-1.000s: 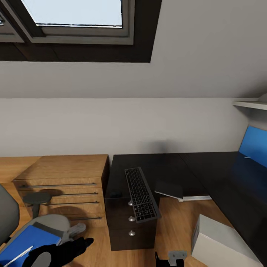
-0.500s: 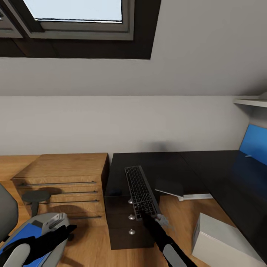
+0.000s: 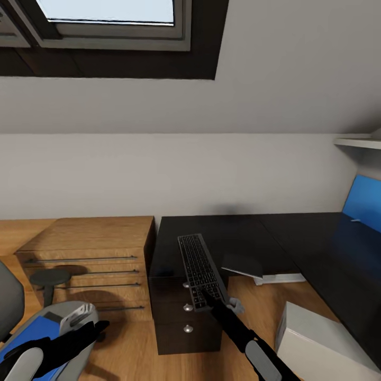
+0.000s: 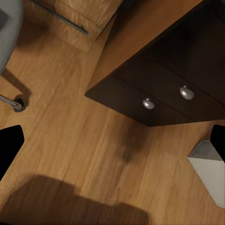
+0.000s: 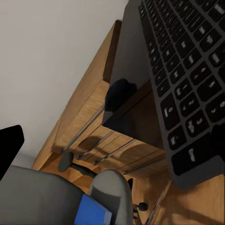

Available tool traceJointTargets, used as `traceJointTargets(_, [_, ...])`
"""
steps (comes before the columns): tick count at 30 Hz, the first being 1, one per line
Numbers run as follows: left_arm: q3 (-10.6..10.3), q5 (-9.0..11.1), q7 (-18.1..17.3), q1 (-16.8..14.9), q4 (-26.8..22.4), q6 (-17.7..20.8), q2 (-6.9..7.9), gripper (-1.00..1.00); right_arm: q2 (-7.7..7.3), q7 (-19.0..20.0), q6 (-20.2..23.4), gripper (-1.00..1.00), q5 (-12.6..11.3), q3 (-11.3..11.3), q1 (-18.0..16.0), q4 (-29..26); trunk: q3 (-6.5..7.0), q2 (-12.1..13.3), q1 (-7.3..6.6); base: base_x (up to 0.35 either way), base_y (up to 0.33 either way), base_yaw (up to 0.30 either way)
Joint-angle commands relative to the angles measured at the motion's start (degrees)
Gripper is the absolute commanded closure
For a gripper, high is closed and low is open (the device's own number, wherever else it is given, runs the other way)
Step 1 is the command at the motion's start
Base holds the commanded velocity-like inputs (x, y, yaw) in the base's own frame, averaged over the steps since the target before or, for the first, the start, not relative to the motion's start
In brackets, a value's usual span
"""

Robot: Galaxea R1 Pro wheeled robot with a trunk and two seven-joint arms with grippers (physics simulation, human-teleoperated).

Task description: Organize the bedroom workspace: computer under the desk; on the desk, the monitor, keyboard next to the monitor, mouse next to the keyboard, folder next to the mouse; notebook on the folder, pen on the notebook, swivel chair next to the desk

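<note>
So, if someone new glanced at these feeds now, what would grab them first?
Probably the keyboard, lying on the black desk with its near end sticking out over the drawers, and the right gripper right at that end. Then the blue folder on the grey chair, lower left.

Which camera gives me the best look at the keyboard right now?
The head view: it shows the whole keyboard on the desk, its near end overhanging the drawer edge, right gripper at that end. The right wrist view shows its near keys close up.
</note>
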Motion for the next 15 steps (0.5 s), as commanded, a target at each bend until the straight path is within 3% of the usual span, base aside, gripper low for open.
traceJointTargets(1, [0.04,0.60,0.54,-0.04,-0.06,0.13,0.01,-1.00,-0.07,0.18,0.14,-1.00,-0.58,0.13,-0.04,0.03,-0.07,-0.04,0.00,0.000,0.000,0.000])
traceJointTargets(6, [0.03,0.58,0.54,-0.04,-0.06,0.13,0.00,-1.00,-0.09,0.26,0.09,-1.00,-0.59,0.31,0.48,0.04,-0.07,-0.04,0.00,0.000,0.000,0.000])
traceJointTargets(15, [-0.15,0.60,0.61,-0.04,-0.09,0.11,-0.22,-1.00,-0.16,0.30,0.14,-1.00,-0.59,0.35,0.86,0.04,-1.68,-3.65,1.98,0.000,0.000,0.000])
